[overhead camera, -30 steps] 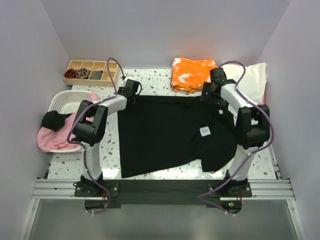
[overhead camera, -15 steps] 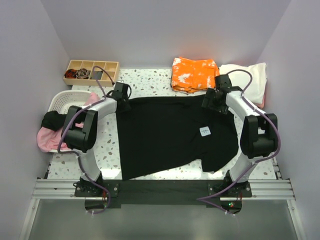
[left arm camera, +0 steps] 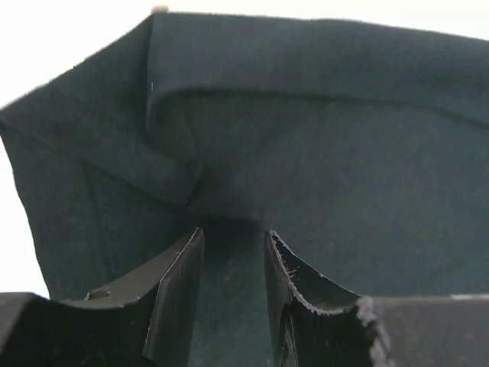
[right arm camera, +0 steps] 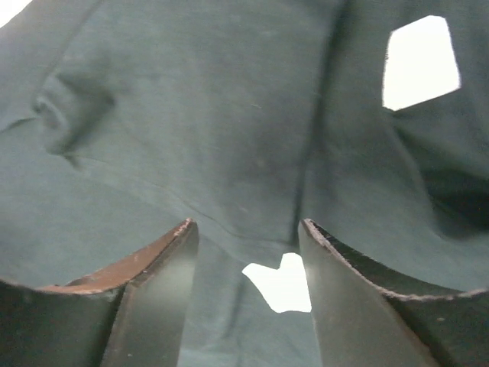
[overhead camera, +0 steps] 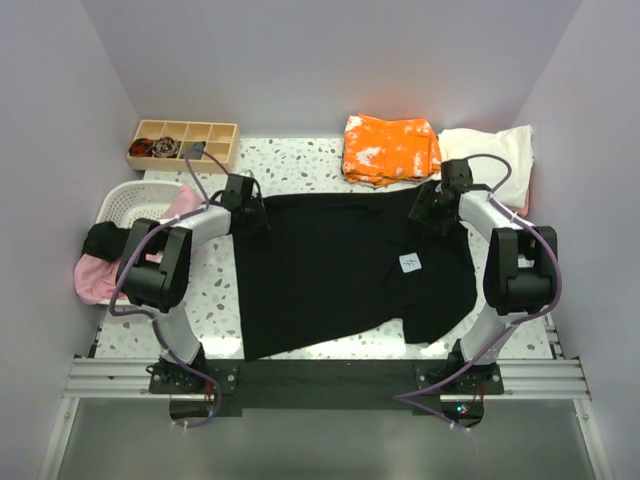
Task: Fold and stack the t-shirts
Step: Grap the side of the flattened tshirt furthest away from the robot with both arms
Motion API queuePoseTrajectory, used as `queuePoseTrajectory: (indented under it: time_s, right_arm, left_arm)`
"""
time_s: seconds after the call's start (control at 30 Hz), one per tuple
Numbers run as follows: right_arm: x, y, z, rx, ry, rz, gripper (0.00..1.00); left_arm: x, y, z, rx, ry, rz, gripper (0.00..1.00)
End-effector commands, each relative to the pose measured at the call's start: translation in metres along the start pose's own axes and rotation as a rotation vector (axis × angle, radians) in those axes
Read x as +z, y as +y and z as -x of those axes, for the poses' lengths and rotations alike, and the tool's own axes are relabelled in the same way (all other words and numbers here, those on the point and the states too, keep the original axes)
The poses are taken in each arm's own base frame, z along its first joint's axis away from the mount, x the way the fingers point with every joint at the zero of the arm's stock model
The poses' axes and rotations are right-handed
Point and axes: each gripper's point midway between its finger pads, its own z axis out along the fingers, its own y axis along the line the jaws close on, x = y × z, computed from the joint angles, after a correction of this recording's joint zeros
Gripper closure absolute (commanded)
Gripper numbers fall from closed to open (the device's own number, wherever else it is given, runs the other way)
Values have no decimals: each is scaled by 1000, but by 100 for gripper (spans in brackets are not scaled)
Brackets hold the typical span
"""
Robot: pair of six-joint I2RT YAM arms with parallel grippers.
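Observation:
A large black t-shirt (overhead camera: 340, 270) with a small white label (overhead camera: 410, 262) lies spread across the middle of the table. My left gripper (overhead camera: 250, 215) is at its far left corner. In the left wrist view that gripper (left arm camera: 233, 233) is part open over a bunched fold of the black cloth (left arm camera: 321, 153). My right gripper (overhead camera: 428, 210) is at the far right corner, its jaws (right arm camera: 246, 223) standing apart over the shirt, with a patch of white showing between them. An orange white-blotched t-shirt (overhead camera: 388, 148) lies folded at the back, with a cream one (overhead camera: 495, 160) to its right.
A white slotted basket (overhead camera: 125, 205) stands at the left edge, with a pink t-shirt (overhead camera: 100, 275) and some dark cloth hanging over it. A wooden compartment tray (overhead camera: 182, 145) sits at the back left. Walls close in on both sides.
Both grippers have come nearer along the table and down onto the black shirt's far corners. The right gripper's jaws have narrowed. The left corner has shifted slightly left.

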Motion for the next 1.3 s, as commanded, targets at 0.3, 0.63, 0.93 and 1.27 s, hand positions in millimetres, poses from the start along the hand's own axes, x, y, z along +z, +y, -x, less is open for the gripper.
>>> queuePoseTrajectory:
  time_s: [0.3,0.63,0.93,1.27]
  right_arm:
    - [2,17,-9,11,36,95,43]
    - [-3,16,-29,13,71,133,41]
    - [-1,15,-30,-1,75,131,39]
    - [0,14,-31,-20,87,128,38]
  left_arm:
    - [-9,-18,1,-74,-17,-104,56]
    - [-15,7,47,-31,-229,44,55]
    - [-29,10,108,102,-408,140,55]
    - [-12,11,93,164,-374,120,54]
